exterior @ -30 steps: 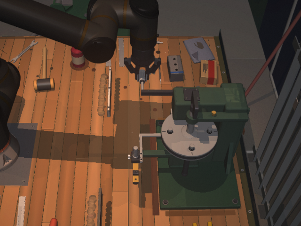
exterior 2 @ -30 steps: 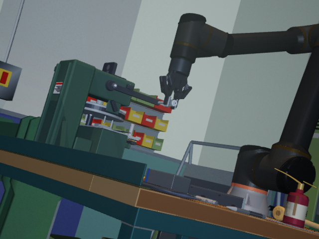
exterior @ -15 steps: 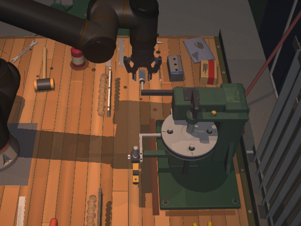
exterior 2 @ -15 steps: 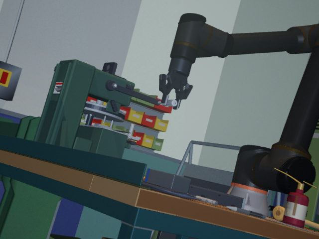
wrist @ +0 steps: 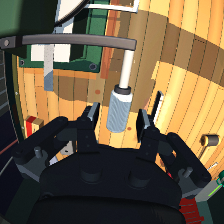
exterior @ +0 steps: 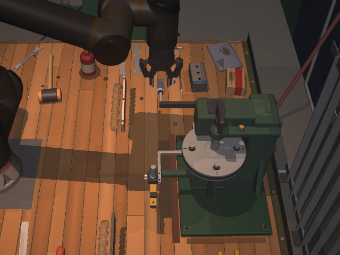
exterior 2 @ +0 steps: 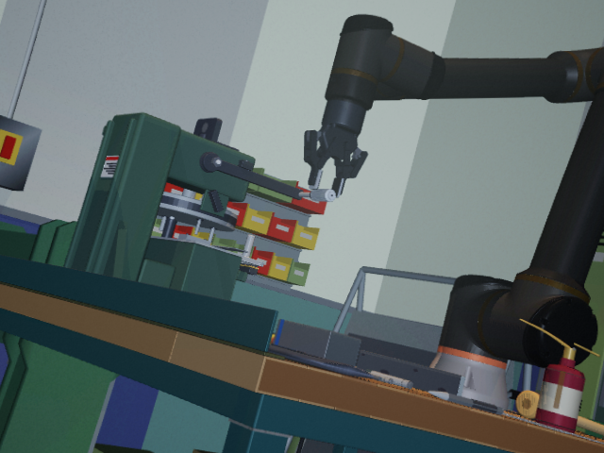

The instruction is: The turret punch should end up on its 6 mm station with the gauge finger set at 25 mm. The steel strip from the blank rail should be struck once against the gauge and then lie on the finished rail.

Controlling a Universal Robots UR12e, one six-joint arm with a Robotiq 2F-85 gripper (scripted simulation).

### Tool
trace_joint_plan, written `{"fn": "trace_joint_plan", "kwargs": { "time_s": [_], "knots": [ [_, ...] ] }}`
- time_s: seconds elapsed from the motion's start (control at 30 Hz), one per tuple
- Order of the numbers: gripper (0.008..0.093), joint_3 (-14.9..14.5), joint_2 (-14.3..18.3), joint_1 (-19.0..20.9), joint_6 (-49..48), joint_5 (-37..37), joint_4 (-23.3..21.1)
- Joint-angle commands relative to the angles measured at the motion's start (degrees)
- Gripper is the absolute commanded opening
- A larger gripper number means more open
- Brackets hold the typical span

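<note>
On the right of the bench stands the green turret punch [exterior: 233, 142]. Its round grey turret plate [exterior: 214, 156] carries three punch stations. Its dark lever arm [exterior: 177, 104] reaches left and ends in a knurled silver handle [exterior: 160, 87] [exterior 2: 323, 195] [wrist: 119, 110]. The gauge finger block [exterior: 153, 173] sits on a yellow scale at the front left of the machine. A steel strip [wrist: 49, 70] lies under the punch head, seen by the wrist camera. My gripper [exterior: 161, 82] [exterior 2: 327, 187] [wrist: 116, 118] straddles the knurled handle and is open, holding nothing.
A grey drilled block [exterior: 197, 76] and a red-and-tan box [exterior: 235, 81] lie behind the punch. A rail [exterior: 123, 101] with a strip runs left of the lever. A mallet [exterior: 50, 93], a wrench [exterior: 27, 57] and an oil can [exterior: 88, 64] lie far left.
</note>
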Motion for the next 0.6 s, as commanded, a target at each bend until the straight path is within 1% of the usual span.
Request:
{"fn": "trace_joint_plan", "kwargs": {
  "time_s": [0.0,0.17,0.43,0.5,0.57],
  "knots": [
    [0.052,-0.3,-0.1,0.0,0.0,0.0,0.3],
    [0.052,-1.3,-0.6,0.0,0.0,0.0,1.8],
    [0.052,-1.9,-0.8,0.0,0.0,0.0,2.7],
    [0.052,-3.2,-1.3,0.0,0.0,0.0,4.3],
    [0.052,-5.2,-1.9,0.0,0.0,0.0,6.9]
  ]
}}
